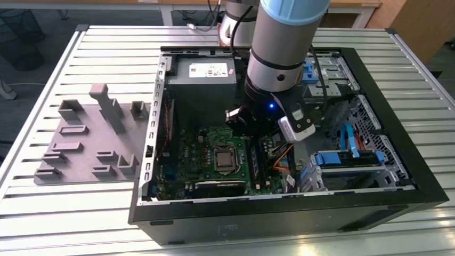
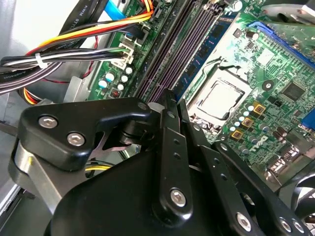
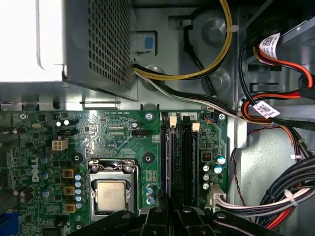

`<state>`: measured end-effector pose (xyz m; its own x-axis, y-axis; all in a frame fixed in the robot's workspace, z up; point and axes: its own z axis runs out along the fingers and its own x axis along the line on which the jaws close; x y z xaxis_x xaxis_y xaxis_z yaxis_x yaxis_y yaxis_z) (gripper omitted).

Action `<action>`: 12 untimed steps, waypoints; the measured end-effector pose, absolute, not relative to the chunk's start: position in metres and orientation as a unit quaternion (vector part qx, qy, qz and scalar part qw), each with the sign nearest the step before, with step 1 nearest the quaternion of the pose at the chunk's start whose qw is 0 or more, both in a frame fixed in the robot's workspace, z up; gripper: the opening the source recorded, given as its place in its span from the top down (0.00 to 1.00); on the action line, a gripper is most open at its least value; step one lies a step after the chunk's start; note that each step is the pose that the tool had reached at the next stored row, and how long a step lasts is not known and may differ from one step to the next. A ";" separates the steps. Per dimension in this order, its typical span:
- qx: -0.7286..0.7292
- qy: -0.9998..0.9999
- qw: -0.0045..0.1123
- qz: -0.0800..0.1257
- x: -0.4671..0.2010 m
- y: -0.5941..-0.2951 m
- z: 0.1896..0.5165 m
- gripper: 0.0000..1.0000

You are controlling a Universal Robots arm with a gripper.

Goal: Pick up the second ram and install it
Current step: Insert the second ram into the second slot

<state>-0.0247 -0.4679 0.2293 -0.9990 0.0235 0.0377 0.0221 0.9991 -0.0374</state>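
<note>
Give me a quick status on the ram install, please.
Claw shut, low over the memory slots. A blue ram stick stands in the slot nearest the CPU socket. Cables off to the side, nothing blocking.

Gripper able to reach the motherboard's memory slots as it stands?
Likely yes. The gripper hangs inside the open computer case just over the memory slots; the cable bundle lies off beside the board, and nothing crosses the slots.

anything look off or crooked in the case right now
Nothing stands out. The gripper hangs low over the memory slots beside the CPU socket, and the cables lie bundled at the side, off the motherboard.
</note>
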 end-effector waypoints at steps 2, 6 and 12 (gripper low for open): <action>-0.011 -1.000 0.019 0.018 -0.024 -0.468 0.229 0.86; -0.012 -1.000 0.019 0.018 -0.020 -0.468 0.228 0.86; -0.013 -1.000 0.019 0.018 -0.020 -0.470 0.221 0.86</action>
<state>-0.0202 -0.4696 0.2213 -0.9989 0.0276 0.0377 0.0262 0.9990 -0.0375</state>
